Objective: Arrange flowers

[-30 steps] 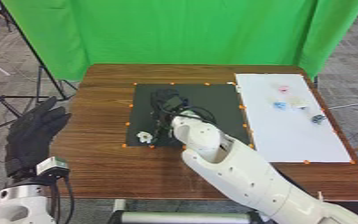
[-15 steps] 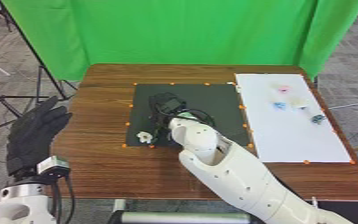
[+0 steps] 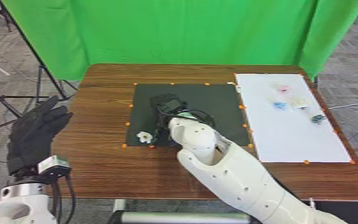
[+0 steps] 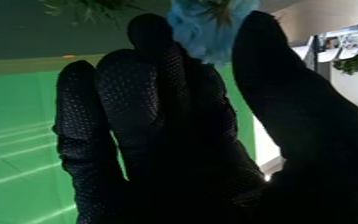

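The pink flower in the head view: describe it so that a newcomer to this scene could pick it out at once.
On the brown table, look at the white sheet to the right. The pink flower lies on its far part. Its colour sets it apart from the light blue flower and dark flower lower in the view.

The table [image 3: 95, 152] is smooth wood (grain showing), the curtain [image 3: 193, 35] creased cloth.

Shines brightly on the hanging green fabric curtain [image 3: 193, 35] and brown wooden table [image 3: 91, 165] before it; in the right wrist view, streaks the curtain with glare, flares white beside it, leaves the black-fabric-gloved right hand [image 3: 168, 104] nearly silhouetted.
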